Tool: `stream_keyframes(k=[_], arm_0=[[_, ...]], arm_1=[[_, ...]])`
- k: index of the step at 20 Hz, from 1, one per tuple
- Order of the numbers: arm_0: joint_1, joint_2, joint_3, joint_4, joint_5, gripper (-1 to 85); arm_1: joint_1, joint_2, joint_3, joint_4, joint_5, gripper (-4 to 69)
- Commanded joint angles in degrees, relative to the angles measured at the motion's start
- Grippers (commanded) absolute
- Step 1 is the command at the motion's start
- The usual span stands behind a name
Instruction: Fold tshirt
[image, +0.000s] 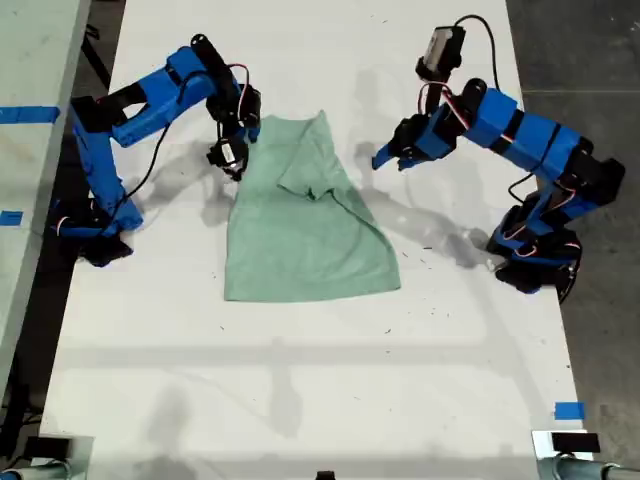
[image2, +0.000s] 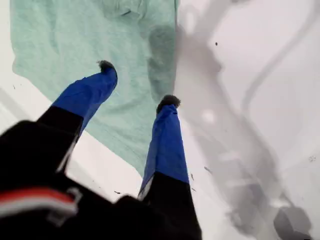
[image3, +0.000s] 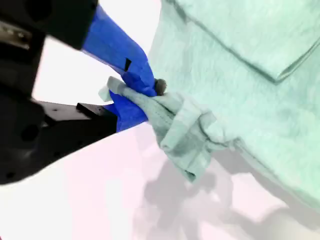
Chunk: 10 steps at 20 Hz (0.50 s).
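While unlabelled, tshirt (image3: 240, 75) pinched, my second gripper (image3: 145, 97)

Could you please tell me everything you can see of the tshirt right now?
The tshirt is pale mint-green, plain, soft-looking cloth. It lies mid-table, partly folded: one side is turned over the body, leaving a diagonal flap, and the hem end spreads flat toward the camera. My second gripper is shut on a bunched corner at the exterior view's upper left. My first gripper hangs open over the opposite edge, not gripping it.
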<state>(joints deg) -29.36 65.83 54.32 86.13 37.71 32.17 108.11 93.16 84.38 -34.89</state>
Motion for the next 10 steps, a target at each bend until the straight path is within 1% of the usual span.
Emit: stream_keyframes(k=[1, 4, 5, 6, 7, 8, 10], arm_0=[[5.1, -6.9, -14.7, -0.3, 1.3, 0.0], [7.0, -12.8, -14.6, -5.7, 1.9, 0.0], [7.3, -14.8, -14.6, -7.2, 2.7, 1.4], [7.6, -16.6, -14.6, -9.1, 4.1, 16.0], [8.2, -17.8, -14.7, -11.0, 5.2, 27.4], [8.8, -18.0, -14.7, -12.6, 5.7, 31.0], [9.8, -16.0, -14.7, -13.9, 6.9, 34.3]], arm_1=[[0.3, 3.7, -0.2, -1.7, 0.7, 17.3], [0.3, 5.2, 1.7, -1.9, 1.1, 17.3], [0.3, 5.6, 2.3, -2.1, 1.1, 17.3], [0.3, 6.0, 2.9, -2.3, 1.2, 17.3], [0.3, 6.2, 3.6, -2.6, 1.3, 17.3], [0.3, 6.5, 4.2, -2.9, 1.5, 17.3], [0.2, 7.1, 5.6, -3.5, 1.8, 17.3]])
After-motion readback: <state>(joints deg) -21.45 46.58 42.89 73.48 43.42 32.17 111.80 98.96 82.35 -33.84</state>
